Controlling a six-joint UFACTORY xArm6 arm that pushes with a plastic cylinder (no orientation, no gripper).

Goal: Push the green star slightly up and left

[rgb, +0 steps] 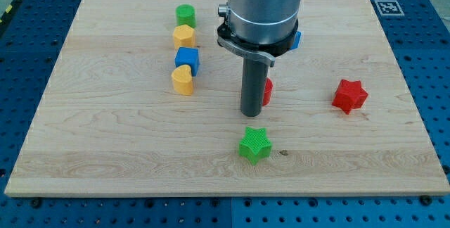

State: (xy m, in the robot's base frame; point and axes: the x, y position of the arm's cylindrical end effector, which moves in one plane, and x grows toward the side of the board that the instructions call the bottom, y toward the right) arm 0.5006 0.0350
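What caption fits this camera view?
My tip hovers just above the green star, toward the view's top, not touching.

We've got a green star [254,145], red star [349,96], green cylinder [185,15], two yellow blocks [184,36], blue cube [188,58], all on a pale wood-grain board [105,143] over blue pegboard [28,52].

A wooden board [105,150] lies on a blue perforated table [429,59]. Near the board's upper left, four blocks form a column: a green cylinder [185,14] at top, a yellow block [184,36] touching it below, a blue cube [187,59] next, and a yellow heart-shaped block [182,80] at the bottom. A red star [349,96] sits well apart on the view's right. A red block [268,89] and a blue block [298,40] are mostly hidden, shapes indeterminate. A fiducial marker [388,7] lies just off the board's upper right corner.
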